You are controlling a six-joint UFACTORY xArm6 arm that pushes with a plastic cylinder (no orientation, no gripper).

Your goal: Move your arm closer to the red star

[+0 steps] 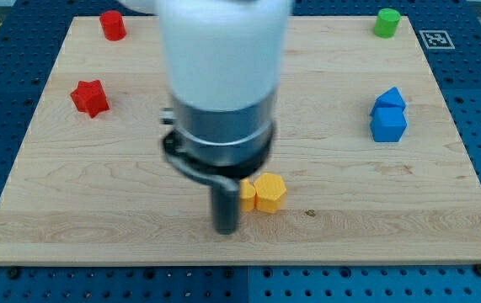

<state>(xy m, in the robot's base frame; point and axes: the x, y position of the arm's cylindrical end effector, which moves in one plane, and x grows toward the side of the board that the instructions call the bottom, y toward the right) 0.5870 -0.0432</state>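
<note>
The red star (pixel 89 97) lies on the wooden board (pixel 97 194) at the view's left, upper half. My tip (pixel 227 229) rests on the board near the bottom middle, far to the right of and below the star. The tip touches or nearly touches the left side of two yellow blocks: a yellow hexagon (pixel 269 193) and a smaller yellow piece (pixel 248 194) partly hidden behind the rod. The arm's large white and dark body covers the board's top middle.
A red cylinder (pixel 112 25) stands at the top left. A green cylinder (pixel 386 23) stands at the top right. Two blue blocks (pixel 388 115) sit together at the right. A marker tag (pixel 435 39) lies off the board's top right corner.
</note>
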